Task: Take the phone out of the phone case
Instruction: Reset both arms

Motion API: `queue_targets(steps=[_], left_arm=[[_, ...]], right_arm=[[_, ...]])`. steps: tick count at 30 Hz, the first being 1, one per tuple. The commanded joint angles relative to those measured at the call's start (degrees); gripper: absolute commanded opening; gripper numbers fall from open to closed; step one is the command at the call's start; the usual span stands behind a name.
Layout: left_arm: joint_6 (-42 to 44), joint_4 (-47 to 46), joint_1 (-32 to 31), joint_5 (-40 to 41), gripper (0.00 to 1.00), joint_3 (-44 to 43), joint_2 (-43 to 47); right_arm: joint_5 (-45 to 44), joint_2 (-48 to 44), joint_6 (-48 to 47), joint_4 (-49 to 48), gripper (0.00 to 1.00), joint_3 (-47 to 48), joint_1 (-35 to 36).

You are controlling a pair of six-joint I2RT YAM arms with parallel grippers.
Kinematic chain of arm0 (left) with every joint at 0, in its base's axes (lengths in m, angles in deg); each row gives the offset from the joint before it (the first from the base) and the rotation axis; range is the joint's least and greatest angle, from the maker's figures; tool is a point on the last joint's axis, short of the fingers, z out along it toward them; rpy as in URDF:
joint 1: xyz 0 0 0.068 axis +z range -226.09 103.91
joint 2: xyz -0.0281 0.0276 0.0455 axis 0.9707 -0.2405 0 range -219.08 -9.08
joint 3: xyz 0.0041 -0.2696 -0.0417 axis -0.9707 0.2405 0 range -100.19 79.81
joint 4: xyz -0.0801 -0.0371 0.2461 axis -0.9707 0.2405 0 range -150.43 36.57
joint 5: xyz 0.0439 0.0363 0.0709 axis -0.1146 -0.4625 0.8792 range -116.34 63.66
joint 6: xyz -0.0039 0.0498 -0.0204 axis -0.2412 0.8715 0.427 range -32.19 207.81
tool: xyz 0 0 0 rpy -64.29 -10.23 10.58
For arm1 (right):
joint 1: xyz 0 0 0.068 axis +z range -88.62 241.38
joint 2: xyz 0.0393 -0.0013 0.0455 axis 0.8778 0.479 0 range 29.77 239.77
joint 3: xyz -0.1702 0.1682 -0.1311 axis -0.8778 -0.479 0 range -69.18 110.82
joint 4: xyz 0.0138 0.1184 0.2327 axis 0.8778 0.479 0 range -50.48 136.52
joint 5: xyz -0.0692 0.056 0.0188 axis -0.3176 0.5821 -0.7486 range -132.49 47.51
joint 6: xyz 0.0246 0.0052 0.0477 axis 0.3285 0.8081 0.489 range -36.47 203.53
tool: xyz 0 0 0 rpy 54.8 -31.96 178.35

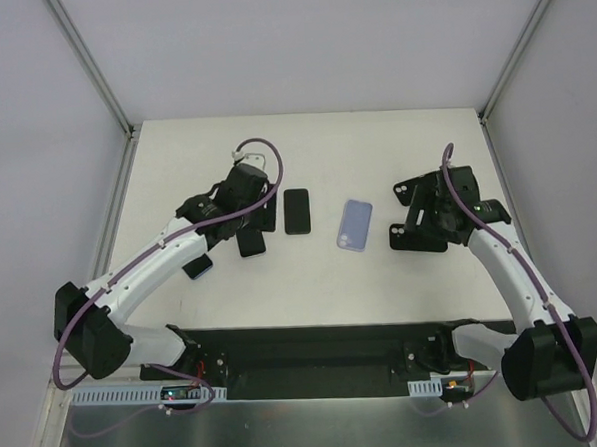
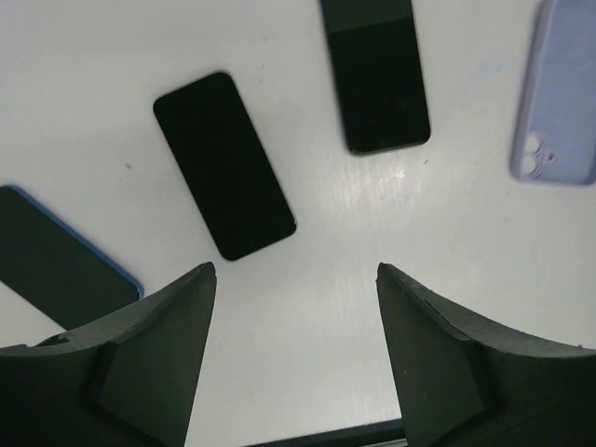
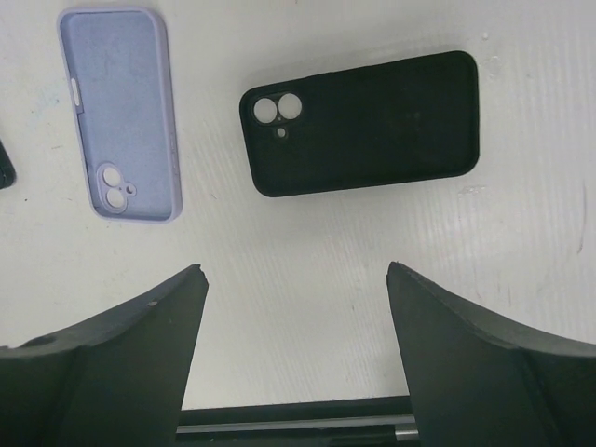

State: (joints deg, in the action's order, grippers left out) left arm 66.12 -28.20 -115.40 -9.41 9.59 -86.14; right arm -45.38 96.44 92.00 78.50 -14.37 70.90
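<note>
Lilac and empty, one phone case [image 3: 119, 112] is laid beside a black phone case [image 3: 363, 121] — both ahead of the right gripper [image 3: 298, 270], which is spread on nothing. The left gripper [image 2: 296, 279] is likewise spread, above a bare black phone [image 2: 223, 166]; a blue-edged bare phone is seen at its left.

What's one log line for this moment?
left gripper open, phone ahead | right gripper open, black case ahead | lilac case empty | nothing held
</note>
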Motion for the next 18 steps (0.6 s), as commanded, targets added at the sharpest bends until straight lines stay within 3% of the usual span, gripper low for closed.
queue_targets(steps=[1,7,18], left_arm=[[-1.07,-1.37,0.02,0.03,0.68,9.54,6.55],[-3.61,-1.99,0.11,1.53,0.72,18.70,12.80],[-4.85,-2.26,0.02,0.74,0.72,20.38,14.39]], right_arm=[[-4.48,-5.67,-2.23,0.83,0.80,-1.63,0.06],[-5.45,-10.60,-1.88,-0.84,0.79,-4.00,0.06],[-5.45,-10.77,-2.06,-1.45,0.77,-4.09,0.06]])
